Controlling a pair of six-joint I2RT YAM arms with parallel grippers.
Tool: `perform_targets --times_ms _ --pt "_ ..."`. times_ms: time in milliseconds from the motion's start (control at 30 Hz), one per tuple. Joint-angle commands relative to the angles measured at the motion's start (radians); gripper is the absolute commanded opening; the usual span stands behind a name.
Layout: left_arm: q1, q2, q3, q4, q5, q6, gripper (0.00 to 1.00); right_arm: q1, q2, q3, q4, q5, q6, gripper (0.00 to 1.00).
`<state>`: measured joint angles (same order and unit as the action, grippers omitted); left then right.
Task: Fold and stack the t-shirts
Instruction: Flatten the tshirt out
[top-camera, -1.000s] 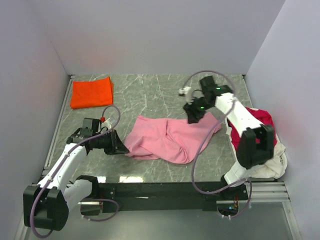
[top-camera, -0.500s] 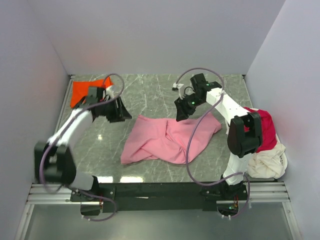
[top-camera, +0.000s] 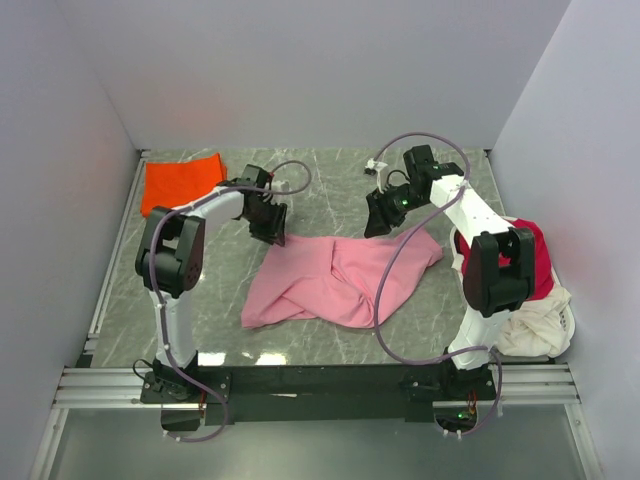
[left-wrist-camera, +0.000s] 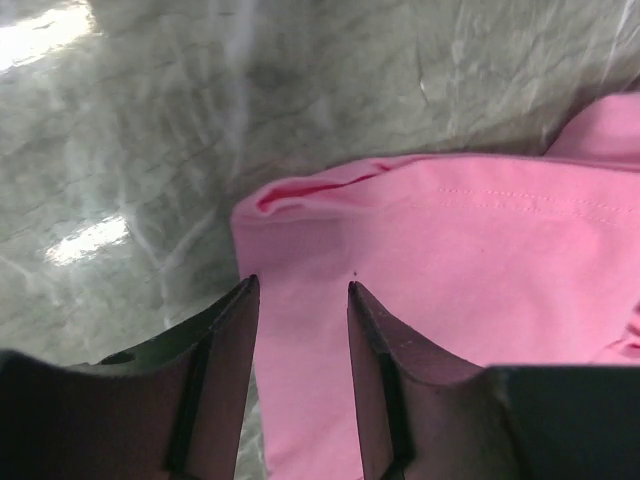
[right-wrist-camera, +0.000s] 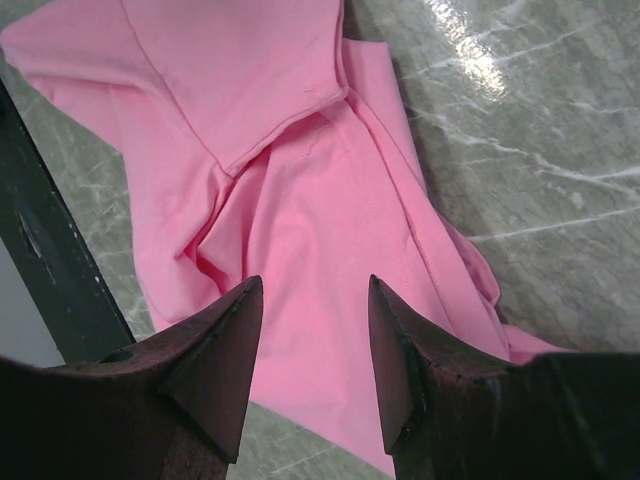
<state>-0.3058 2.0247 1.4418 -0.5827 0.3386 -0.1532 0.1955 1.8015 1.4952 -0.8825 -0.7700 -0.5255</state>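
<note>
Left jaws apart over pink t-shirt (left-wrist-camera: 480, 280) edge, table (left-wrist-camera: 150, 130) beside

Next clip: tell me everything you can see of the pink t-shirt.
The pink t-shirt is soft, light pink cloth with stitched hems. It lies crumpled and unfolded on the table, one layer lapped over another. The left gripper and the right gripper, both open, hover over its far edge, and neither grips it.

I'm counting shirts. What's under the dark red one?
A cream shirt pokes out beneath the red shirt. The right arm covers part of both, so anything deeper is hidden.
</note>
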Motion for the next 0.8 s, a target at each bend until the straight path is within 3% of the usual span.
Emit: perform_targets --times_ms 0,233,767 --pt "-0.016 0.008 0.061 -0.019 -0.102 0.124 0.46 -0.004 -0.051 -0.009 -0.015 -0.043 -0.027 0.54" --pt "-0.045 0.088 0.144 -0.061 -0.281 0.142 0.46 -0.024 -0.054 -0.012 -0.019 -0.064 -0.03 0.54" --pt "-0.118 0.127 0.177 -0.071 -0.269 0.136 0.42 -0.041 -0.045 -0.009 -0.032 -0.078 -0.041 0.54"
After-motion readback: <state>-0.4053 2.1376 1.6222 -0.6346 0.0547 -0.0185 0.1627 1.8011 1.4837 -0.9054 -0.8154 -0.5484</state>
